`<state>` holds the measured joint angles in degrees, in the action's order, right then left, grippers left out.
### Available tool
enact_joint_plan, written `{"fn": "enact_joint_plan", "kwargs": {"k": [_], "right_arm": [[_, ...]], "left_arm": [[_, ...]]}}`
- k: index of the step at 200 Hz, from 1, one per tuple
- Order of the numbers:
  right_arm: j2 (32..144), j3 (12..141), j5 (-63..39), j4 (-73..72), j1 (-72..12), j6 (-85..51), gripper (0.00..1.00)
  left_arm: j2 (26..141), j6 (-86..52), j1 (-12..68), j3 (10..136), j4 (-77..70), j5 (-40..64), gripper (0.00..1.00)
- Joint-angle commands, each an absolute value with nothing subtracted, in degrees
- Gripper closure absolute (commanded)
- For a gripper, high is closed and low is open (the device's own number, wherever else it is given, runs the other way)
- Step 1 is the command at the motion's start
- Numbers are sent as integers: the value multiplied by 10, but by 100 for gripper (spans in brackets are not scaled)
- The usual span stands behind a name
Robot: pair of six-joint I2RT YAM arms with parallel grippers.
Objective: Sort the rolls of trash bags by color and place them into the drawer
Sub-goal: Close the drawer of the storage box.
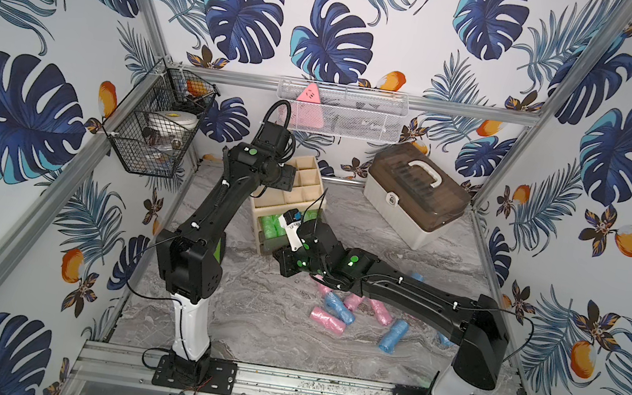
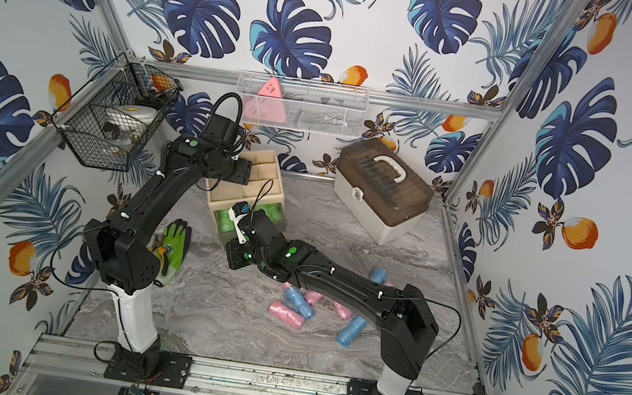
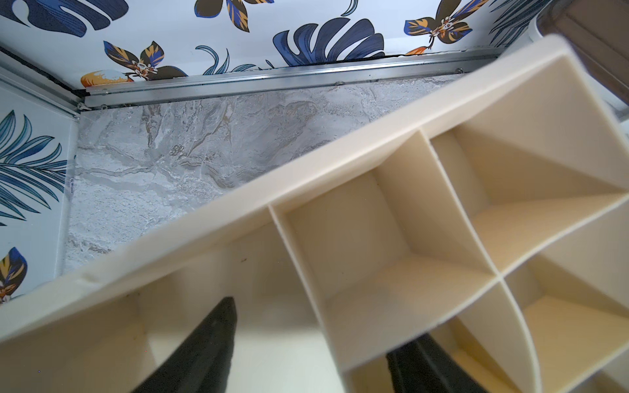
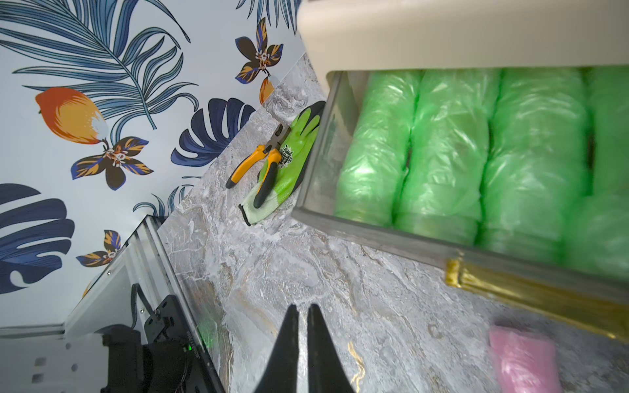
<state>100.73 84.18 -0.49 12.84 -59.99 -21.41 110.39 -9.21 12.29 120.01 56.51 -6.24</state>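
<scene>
Green looks done: the green rolls (image 4: 442,153) lie packed side by side in the open drawer (image 4: 374,234) at the foot of the cream organizer (image 3: 238,211). The right gripper (image 4: 303,308) hovers well above the table (image 1: 267,326) just in front of that drawer. Its fingers (image 4: 287,343) are pinched almost together with nothing between them.

Up top, the left gripper (image 3: 320,323) is spread wide, a finger in each of two neighbouring compartments with a divider between. It grips nothing and is bracing the organizer, I'd guess.

The pink and blue rolls (image 1: 326,319) lie scattered on the table, with one pink roll (image 4: 520,360) near the drawer front. Next, I reckon, the right gripper must stay closed and push the drawer shut. The pink and blue rolls will need a place apart from the green.
</scene>
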Motion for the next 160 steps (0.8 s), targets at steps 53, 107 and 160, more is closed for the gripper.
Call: {"fn": "enact_joint_plan", "kwargs": {"k": [53, 107, 160], "right_arm": [[1050, 874, 33, 69, -601, -212, 93], [1082, 893, 57, 31, -601, -216, 96], [1105, 913, 69, 8, -601, -228, 98]], "left_arm": [[1129, -81, 117, 1234, 627, -71, 28], [1139, -79, 114, 1233, 636, -63, 29], [1136, -79, 113, 1211, 629, -57, 30]]}}
